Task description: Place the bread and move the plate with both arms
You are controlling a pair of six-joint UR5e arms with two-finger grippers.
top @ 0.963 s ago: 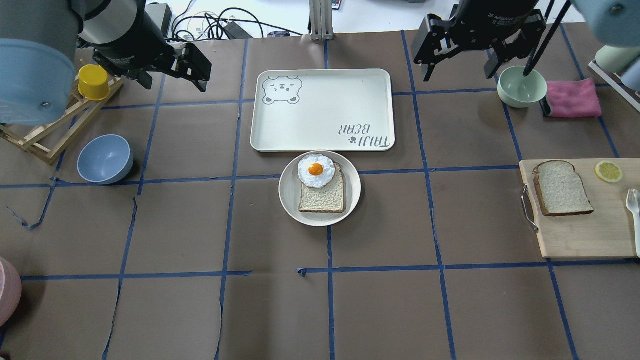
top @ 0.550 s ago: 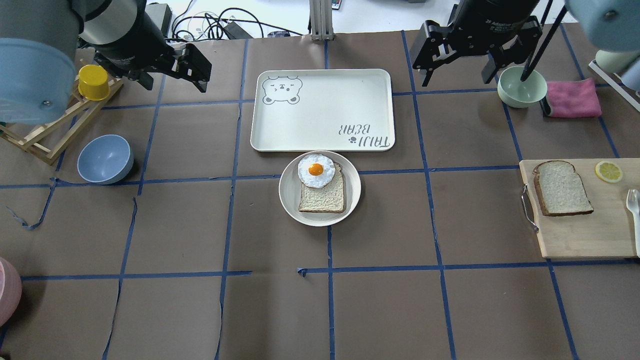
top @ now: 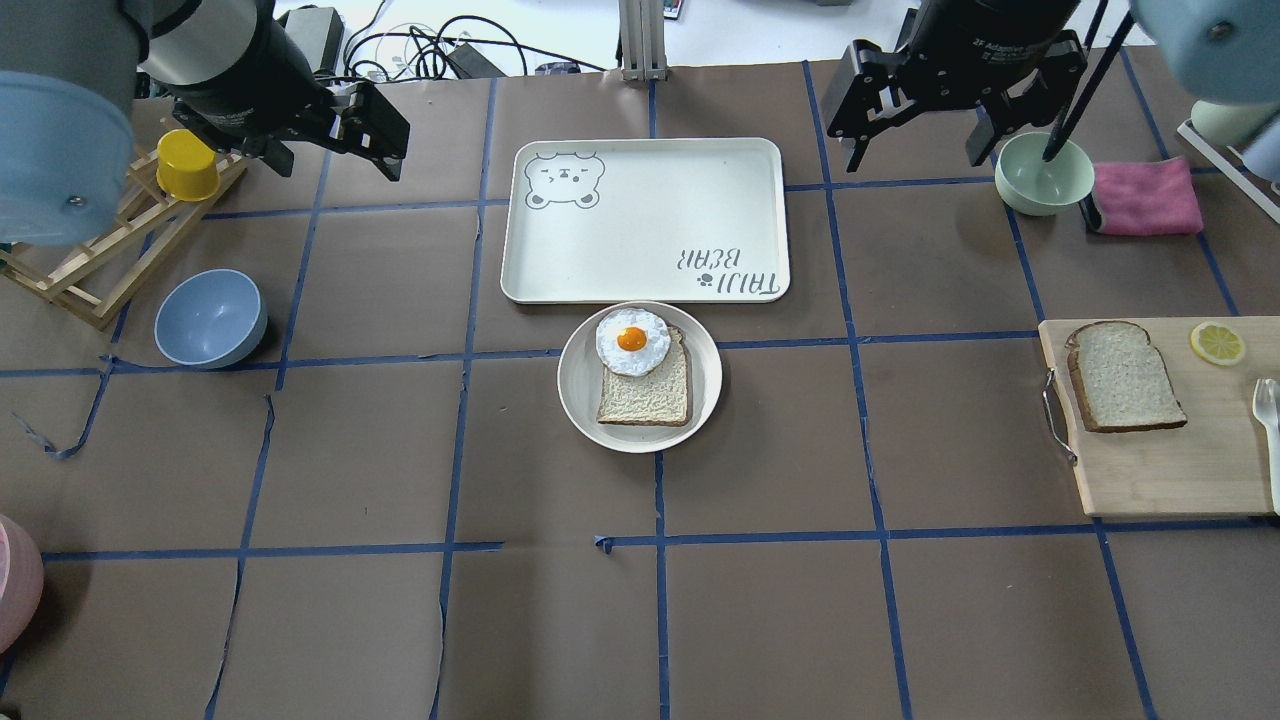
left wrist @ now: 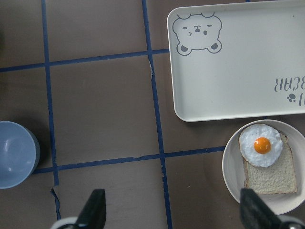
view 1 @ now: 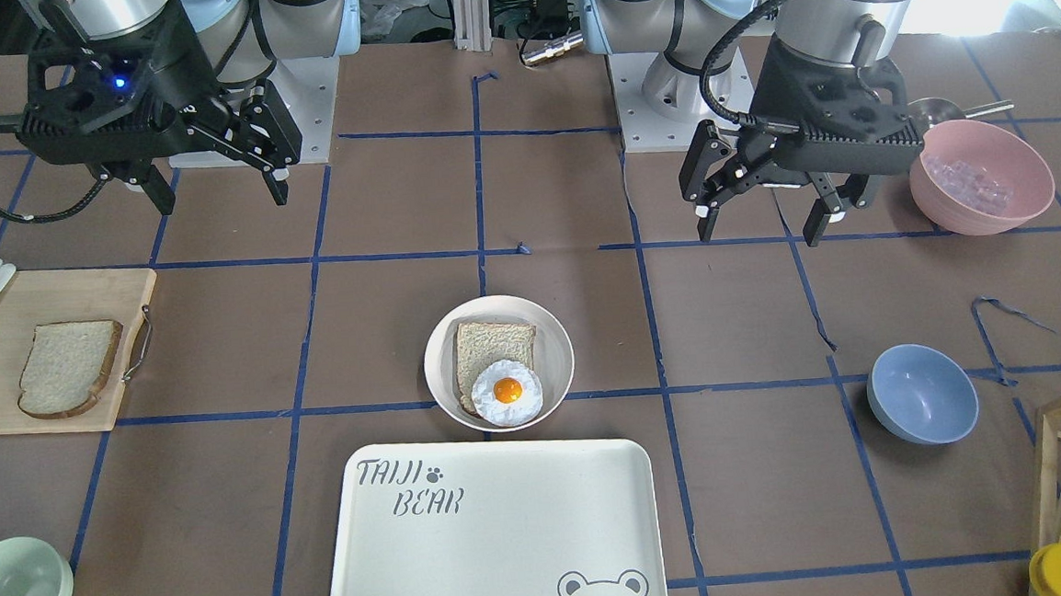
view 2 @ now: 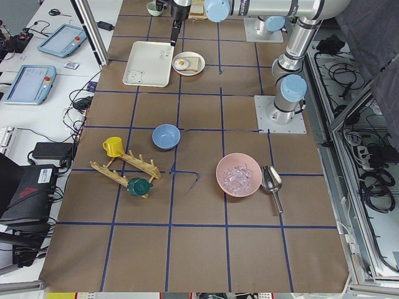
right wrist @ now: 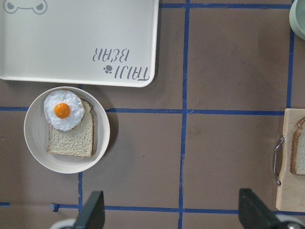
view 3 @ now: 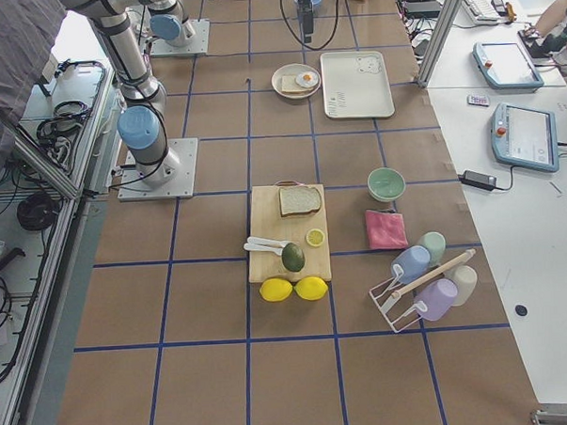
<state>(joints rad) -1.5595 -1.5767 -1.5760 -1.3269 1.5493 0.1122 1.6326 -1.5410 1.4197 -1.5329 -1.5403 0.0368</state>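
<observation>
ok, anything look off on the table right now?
Minor only. A strip of blue tape is lifted off the paper cover near the blue bowl, and a small tape end curls up mid-table. On the plate, the fried egg overhangs a corner of the tan slice. Nothing spilled.

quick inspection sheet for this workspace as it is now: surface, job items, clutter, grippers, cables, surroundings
surface: brown-papered table with a blue tape grid; some loose tape ends.
job's things: bread lies on the cutting board at the robot's right; plate sits beside the bear tray and holds a tan slice topped with a fried egg.
clutter: blue bowl, green bowl, pink cloth, lemon slice, yellow cup on a wooden rack, pink bowl.
grippers: left gripper and right gripper both open, empty, raised above the table.
cables: black wrist cables; cable bundle beyond the far edge.
surroundings: teach pendants on side benches.
</observation>
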